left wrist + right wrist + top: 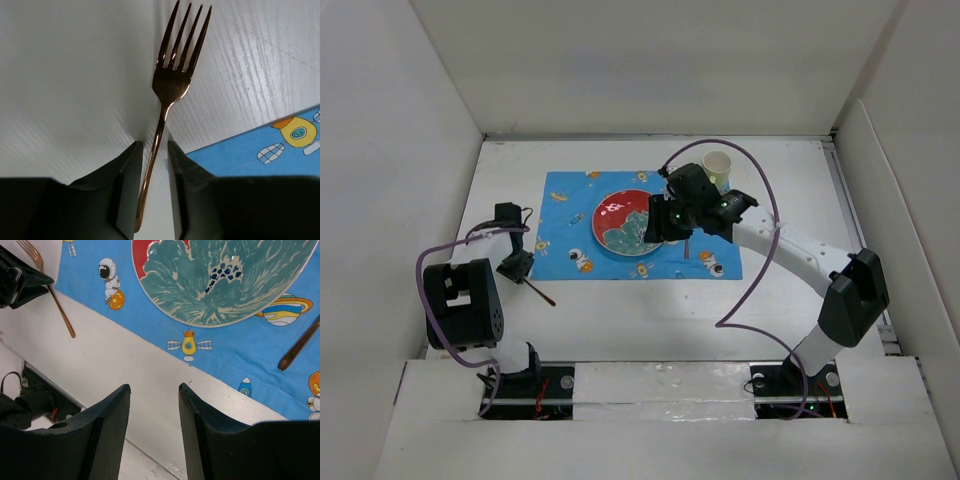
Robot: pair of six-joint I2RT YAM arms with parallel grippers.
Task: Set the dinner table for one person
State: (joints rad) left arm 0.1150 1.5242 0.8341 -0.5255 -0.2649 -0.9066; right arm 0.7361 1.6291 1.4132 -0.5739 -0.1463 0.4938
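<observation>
A copper fork (172, 75) lies on the white dinner table (650, 315), just left of a blue cartoon placemat (560, 195). My left gripper (155, 146) points down over the fork's handle. Its jaws stand narrowly apart on either side of the handle, which lies against the left finger. The fork also shows in the top view (542, 294) and the right wrist view (59, 307). A red and teal plate (618, 222) sits on the placemat. My right gripper (154, 388) is open and empty, and hovers over the plate's near right side (653, 230).
A pale paper cup (718, 164) stands at the placemat's far right corner. A dark utensil handle (299, 345) lies on the placemat right of the plate. White upright panels (410, 150) surround the table. Taped strips run along the near edge.
</observation>
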